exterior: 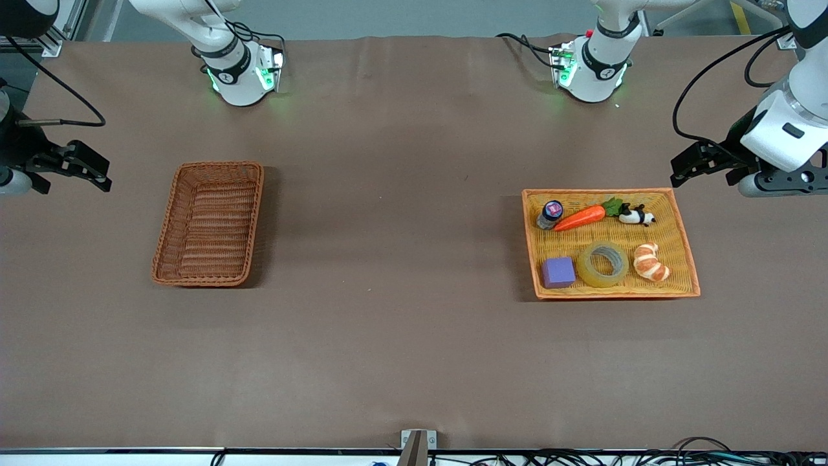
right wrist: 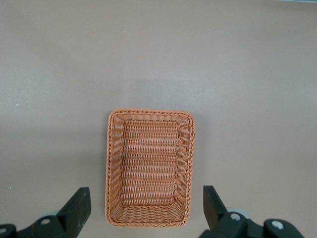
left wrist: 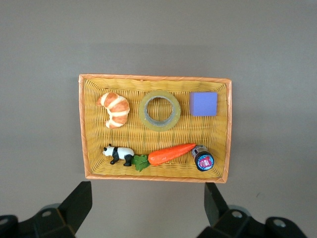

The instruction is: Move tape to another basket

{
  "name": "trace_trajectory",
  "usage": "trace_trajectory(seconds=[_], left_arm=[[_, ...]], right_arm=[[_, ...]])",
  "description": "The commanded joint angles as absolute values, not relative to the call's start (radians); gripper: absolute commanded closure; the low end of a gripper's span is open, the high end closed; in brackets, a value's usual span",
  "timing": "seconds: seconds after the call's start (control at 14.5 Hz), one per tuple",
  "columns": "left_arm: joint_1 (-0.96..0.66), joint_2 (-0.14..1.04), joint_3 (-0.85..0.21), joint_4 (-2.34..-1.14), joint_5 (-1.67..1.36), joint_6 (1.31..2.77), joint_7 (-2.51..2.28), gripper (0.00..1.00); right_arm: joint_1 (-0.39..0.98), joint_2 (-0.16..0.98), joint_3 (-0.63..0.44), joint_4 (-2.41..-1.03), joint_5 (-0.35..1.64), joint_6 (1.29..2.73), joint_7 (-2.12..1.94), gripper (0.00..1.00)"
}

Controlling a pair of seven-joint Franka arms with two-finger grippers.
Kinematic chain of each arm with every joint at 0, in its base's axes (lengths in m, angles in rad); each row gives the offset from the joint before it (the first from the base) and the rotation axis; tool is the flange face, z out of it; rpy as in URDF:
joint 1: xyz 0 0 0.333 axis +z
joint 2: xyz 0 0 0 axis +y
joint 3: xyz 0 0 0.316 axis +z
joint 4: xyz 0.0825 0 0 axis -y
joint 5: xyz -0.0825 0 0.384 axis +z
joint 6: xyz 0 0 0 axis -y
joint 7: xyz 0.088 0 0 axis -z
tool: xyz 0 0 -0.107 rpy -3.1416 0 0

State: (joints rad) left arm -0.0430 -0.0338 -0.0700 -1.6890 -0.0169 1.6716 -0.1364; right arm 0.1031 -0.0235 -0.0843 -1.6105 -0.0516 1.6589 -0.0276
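The tape [exterior: 603, 264] lies flat in the orange-yellow tray basket [exterior: 683, 241] at the left arm's end of the desk [exterior: 401, 207], in the row nearer the front camera, between a purple cube [exterior: 558, 272] and a croissant [exterior: 650, 261]. In the tray's other row lie a small bottle [exterior: 550, 214], a carrot [exterior: 585, 216] and a panda figure [exterior: 637, 216]. The left gripper [exterior: 687, 166] hangs released, fingers spread wide, in the air just off the tray's corner, holding nothing. The reddish-brown basket [exterior: 210, 223] stands well apart toward the right arm's end, with nothing in it. The right gripper [exterior: 90, 169] hovers beside that basket, likewise released and holding nothing.
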Motion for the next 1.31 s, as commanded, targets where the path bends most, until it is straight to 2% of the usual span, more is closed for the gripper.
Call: trace_trajectory(seconds=[0.0,0.69,1.1,1.24], left_arm=[[-0.048,-0.04,-0.071,-1.698,0.008,1.684,-0.138,0.0],[-0.02,0.024,-0.061,-1.709,0.009,1.684,-0.094,0.01],[0.02,0.09,-0.064,-1.931,0.049,1.975,-0.092,0.0],[0.02,0.141,-0.064,-1.972,0.049,2.055,-0.092,0.0]], right_arm=[[0.1,-0.031,-0.086,-1.617,-0.029,1.657,-0.04,0.0],[0.1,-0.031,-0.086,-1.617,-0.029,1.655,-0.04,0.0],[0.097,-0.031,-0.087,-1.618,-0.029,1.654,-0.04,0.0],[0.097,-0.031,-0.087,-1.618,-0.029,1.655,-0.04,0.0]])
